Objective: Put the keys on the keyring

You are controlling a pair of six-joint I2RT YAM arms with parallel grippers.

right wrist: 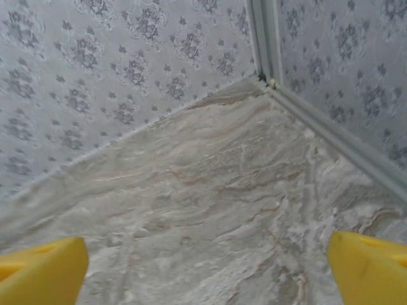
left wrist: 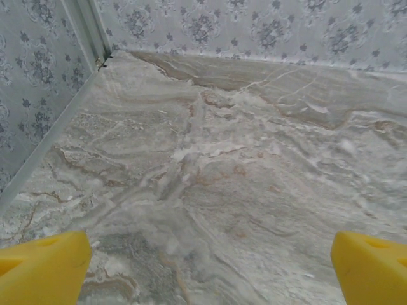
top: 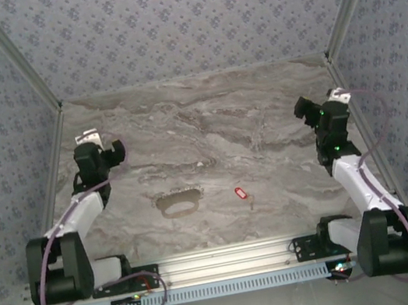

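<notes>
Top view: showing keyring (top: 180,202) lying near-centre on table (top: 214,119), red key (top: 239,192) just right, apart; left gripper (top: 111,150), right gripper (top: 305,109) hovering at far sides. Left wrist: showing left fingers (left wrist: 44,267) spread wide. Right wrist: showing right fingers (right wrist: 41,270) spread wide.

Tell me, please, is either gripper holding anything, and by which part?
Nothing is held: the left gripper and right gripper are open, and the key and keyring lie on the table.
</notes>
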